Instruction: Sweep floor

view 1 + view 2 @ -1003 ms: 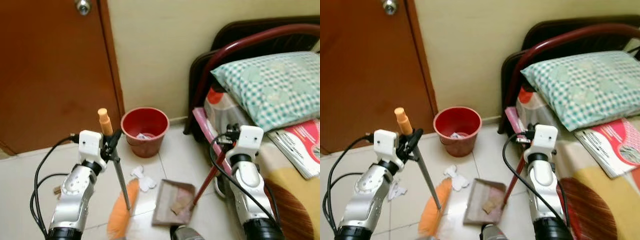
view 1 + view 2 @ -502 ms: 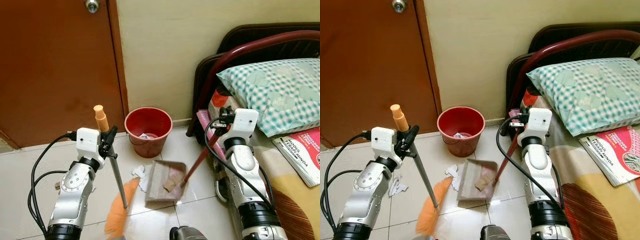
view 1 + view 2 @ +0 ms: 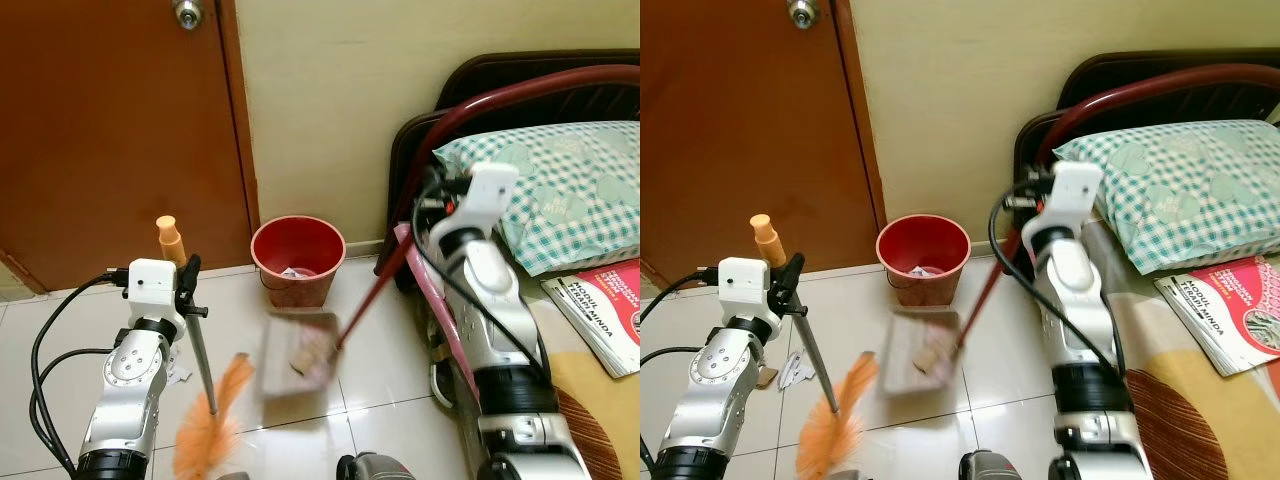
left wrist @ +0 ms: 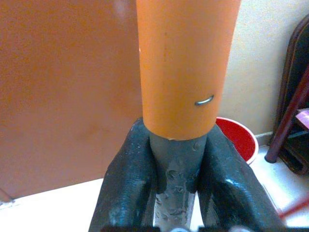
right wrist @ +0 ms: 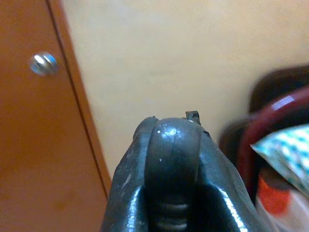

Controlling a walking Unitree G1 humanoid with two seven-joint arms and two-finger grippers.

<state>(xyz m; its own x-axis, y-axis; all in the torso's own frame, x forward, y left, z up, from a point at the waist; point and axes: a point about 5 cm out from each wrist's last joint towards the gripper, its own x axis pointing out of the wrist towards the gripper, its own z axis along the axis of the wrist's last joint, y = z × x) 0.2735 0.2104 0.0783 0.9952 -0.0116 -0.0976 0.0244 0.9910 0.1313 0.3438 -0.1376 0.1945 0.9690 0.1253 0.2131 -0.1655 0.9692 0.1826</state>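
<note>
Dustpan [image 3: 297, 355] now higher, red handle [image 3: 368, 298] slanting up to right tool [image 3: 432, 199].

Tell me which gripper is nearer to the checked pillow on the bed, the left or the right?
Right. The right gripper, shut on the dustpan handle, is raised just beside the pillow. The left gripper, shut on the broom, is across the floor by the door.

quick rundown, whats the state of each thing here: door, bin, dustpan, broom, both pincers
door: shut
red bin: upright, open top, scraps inside
dustpan: lifted and blurred, debris on it, near the bin
broom: held upright, orange bristles down at the floor
left pincer: shut on the broom handle
right pincer: shut on the dustpan handle
paper scraps: lying on the floor tiles
pillow: lying on the bed
</note>
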